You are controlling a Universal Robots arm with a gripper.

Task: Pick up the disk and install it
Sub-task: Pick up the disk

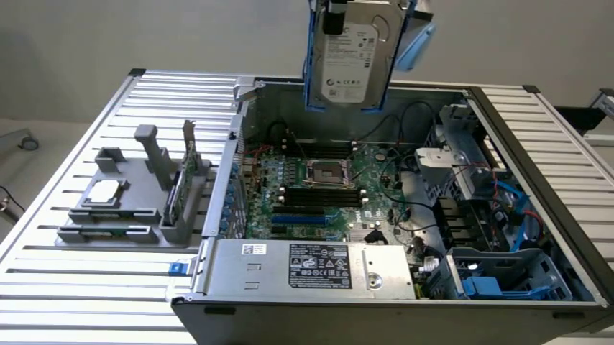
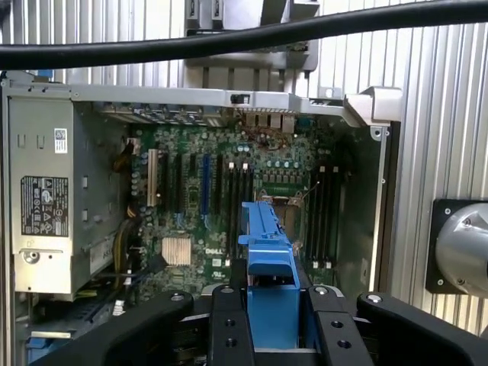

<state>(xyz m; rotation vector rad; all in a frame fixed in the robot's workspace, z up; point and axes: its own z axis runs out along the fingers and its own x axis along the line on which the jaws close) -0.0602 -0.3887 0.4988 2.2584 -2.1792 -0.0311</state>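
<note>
- Disk [image 1: 351,61] hangs in the air above the far edge of the open computer case [image 1: 287,305], clear of everything inside it. It stands on end with its white label facing the exterior camera.
- The blue carrier [image 1: 315,65] frames the disk down both long sides. In the wrist view the disk [image 2: 268,259] shows edge-on as a blue strip over the motherboard [image 2: 221,191].
- The gripper [image 2: 274,309] has its jaws closed narrowly on the disk's carrier. One black finger [image 2: 227,324] presses on each side of the blue frame.
- Inside the case, the motherboard [image 1: 321,194] lies flat with the processor socket [image 1: 323,172] near its middle and dark memory slots beside it.
- The grey power supply [image 1: 307,267], which has a black sticker, fills the near end of the case.
- A blue-lined drive cage [image 1: 499,277] sits in the near corner on the exterior view's right.
- The case rests on a slatted metal table [image 1: 77,287].
- On the exterior view's left, well apart from the disk, a grey fixture [image 1: 115,223] sits on the slats. It carries a small square silver chip [image 1: 106,190] lying flat and a thin green card [image 1: 177,188] standing on edge.
- A thick black cable [image 2: 229,42] runs across the wrist view, above the case.
</note>
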